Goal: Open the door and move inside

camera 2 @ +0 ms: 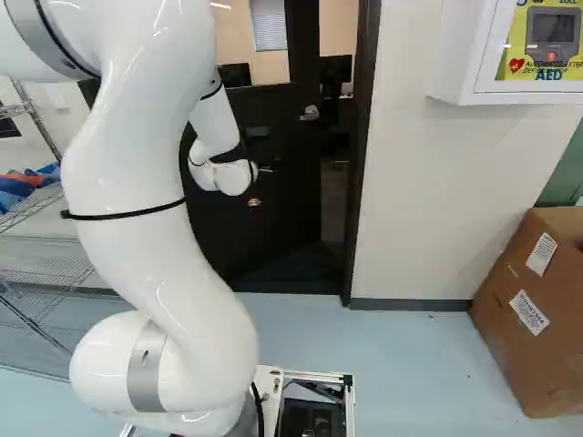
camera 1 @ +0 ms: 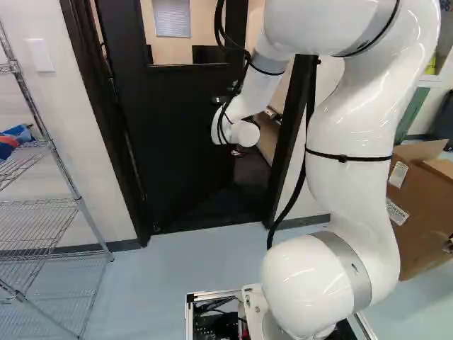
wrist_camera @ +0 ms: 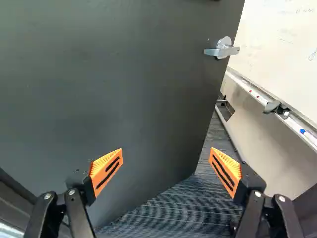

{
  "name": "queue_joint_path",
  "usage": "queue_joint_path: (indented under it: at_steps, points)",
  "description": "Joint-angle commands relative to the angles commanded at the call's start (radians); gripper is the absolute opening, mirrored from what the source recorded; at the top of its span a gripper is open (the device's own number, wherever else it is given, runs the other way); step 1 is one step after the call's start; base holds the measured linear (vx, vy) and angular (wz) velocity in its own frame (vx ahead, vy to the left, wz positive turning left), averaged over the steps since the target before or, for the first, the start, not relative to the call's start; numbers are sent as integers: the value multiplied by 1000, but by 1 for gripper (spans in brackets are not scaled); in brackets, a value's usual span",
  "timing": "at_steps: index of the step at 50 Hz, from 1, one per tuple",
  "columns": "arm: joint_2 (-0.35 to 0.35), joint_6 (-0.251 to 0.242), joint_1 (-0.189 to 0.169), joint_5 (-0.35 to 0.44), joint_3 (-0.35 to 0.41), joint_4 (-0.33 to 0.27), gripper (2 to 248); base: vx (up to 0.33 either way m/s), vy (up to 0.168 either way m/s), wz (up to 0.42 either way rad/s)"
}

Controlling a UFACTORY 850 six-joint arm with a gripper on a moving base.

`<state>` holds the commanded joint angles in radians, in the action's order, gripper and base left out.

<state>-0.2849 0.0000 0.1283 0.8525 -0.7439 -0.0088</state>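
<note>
**At the doorway: door ajar, gripper empty and ready to push**

Centre left of the left base view, the black door (camera 1: 184,127) leans inward, and look, the arm (camera 1: 354,134) is reaching right up to it! The gripper (wrist_camera: 166,151) has its fingers spread wide, holding nothing; I can't tell whether it touches the door. The lever handle (wrist_camera: 222,49) sits ahead, ungripped. With the latch clear, that pose looks meant for shoving the panel, not turning the lever. Wider it must go before the base rolls through, and the frame could snag the arm.

Now the containers! At the right of the right base view, a cardboard box (camera 2: 528,319) stands flaps up, contents hidden; upper right, a white wall case (camera 2: 451,55) houses a yellow-and-grey device (camera 2: 552,41). Far left of the left base view, a wire shelf (camera 1: 78,200) carries a blue-and-red bundle (camera 1: 15,134).
</note>
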Motion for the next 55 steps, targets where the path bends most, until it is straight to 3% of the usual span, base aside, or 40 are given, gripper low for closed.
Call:
queue_joint_path:
  at_steps: [19, 55]
  points:
    - [91, 0, -25, 0, 105, -47, 247, 0, 0, 0]
    - [255, 0, -99, 0, 283, -50, 247, 0, 0, 0]
